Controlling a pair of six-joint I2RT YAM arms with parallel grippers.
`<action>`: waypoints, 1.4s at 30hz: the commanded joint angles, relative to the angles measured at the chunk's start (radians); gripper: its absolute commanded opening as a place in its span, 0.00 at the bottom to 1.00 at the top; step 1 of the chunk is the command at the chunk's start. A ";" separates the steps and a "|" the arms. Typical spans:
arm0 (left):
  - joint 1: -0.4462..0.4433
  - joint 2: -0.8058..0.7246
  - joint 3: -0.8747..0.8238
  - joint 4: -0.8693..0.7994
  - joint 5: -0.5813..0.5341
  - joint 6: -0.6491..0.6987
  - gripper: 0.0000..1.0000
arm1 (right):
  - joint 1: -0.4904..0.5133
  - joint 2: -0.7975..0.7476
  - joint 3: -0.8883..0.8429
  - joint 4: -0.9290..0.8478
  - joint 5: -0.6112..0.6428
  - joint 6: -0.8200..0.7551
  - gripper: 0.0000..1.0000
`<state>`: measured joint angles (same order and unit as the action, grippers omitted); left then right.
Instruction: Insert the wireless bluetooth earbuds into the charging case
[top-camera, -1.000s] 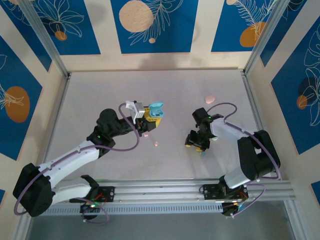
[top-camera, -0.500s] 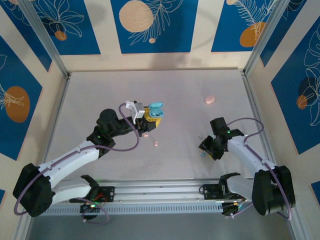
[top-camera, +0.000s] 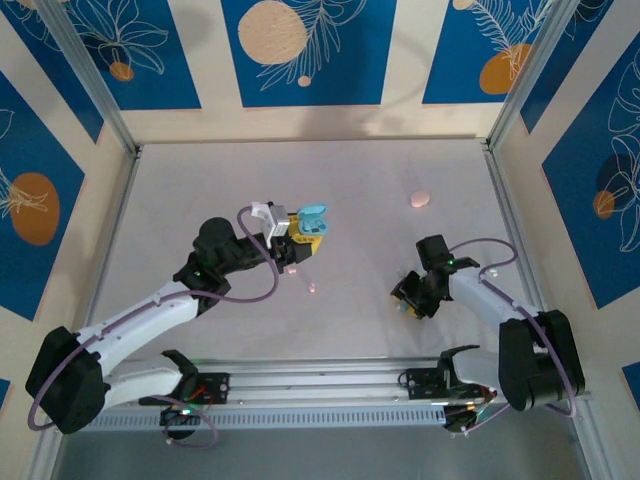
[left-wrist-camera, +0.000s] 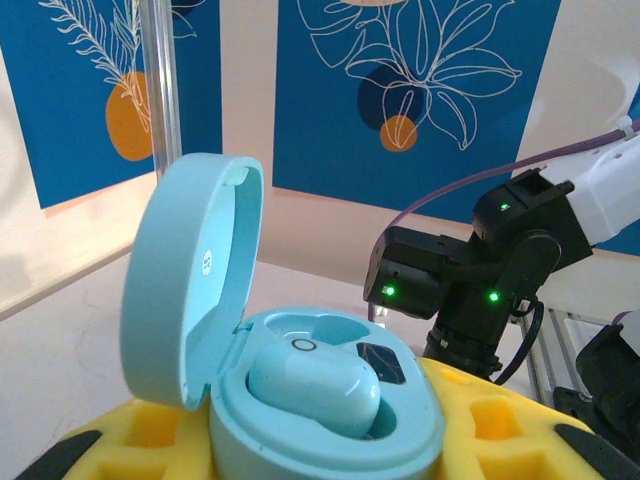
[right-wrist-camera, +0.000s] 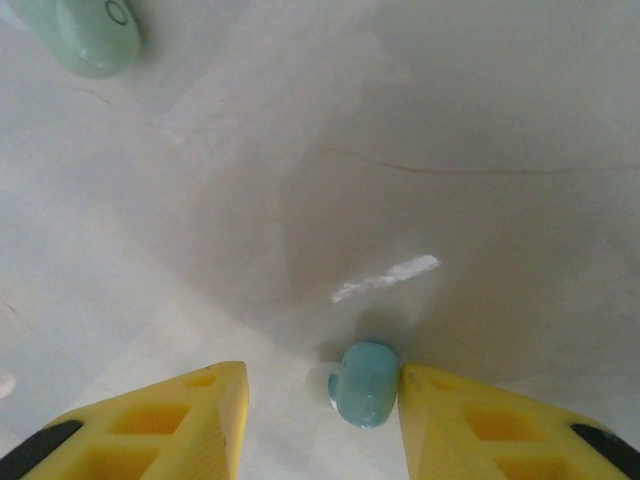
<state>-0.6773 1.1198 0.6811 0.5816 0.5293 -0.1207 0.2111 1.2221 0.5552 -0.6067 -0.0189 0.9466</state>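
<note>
Right wrist view puts your right gripper (right-wrist-camera: 320, 385) low over the table (right-wrist-camera: 480, 150), its two yellow fingers (right-wrist-camera: 200, 425) spread apart and clamping nothing. A teal earbud (right-wrist-camera: 364, 383) lies on the table in the gap between them. It touches the finger on the right of that picture, and a wide gap of table shows between it and the other finger. A pale green earbud (right-wrist-camera: 85, 35) lies well apart from it, at the top left corner of the same picture. From the top external camera you see this gripper down at the table right of centre, its arm reaching in from the near right. Your left gripper (top-camera: 298, 243) is clenched on the charging case (top-camera: 313, 220), a teal one, held left of centre. In the left wrist view the case sits between the yellow fingers with its lid (left-wrist-camera: 190, 290) hinged open and standing upright, and a second teal earbud (left-wrist-camera: 312, 388) is seated inside it. On the table a small pink earbud (top-camera: 313, 288) lies near the left gripper, toward the near edge. A pink case (top-camera: 419, 199) rests farther back, beyond the right gripper.
</note>
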 joint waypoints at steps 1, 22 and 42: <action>-0.008 -0.018 -0.003 0.004 -0.002 0.022 0.25 | 0.010 0.005 0.008 0.022 -0.045 -0.030 0.44; -0.008 0.009 0.013 0.017 0.012 0.008 0.25 | 0.025 0.070 0.021 0.065 -0.116 -0.099 0.36; -0.008 0.015 0.013 0.024 0.018 0.001 0.25 | 0.028 0.106 0.029 0.104 -0.116 -0.107 0.31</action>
<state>-0.6777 1.1339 0.6811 0.5831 0.5297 -0.1219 0.2337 1.3144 0.5777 -0.5064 -0.1097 0.8524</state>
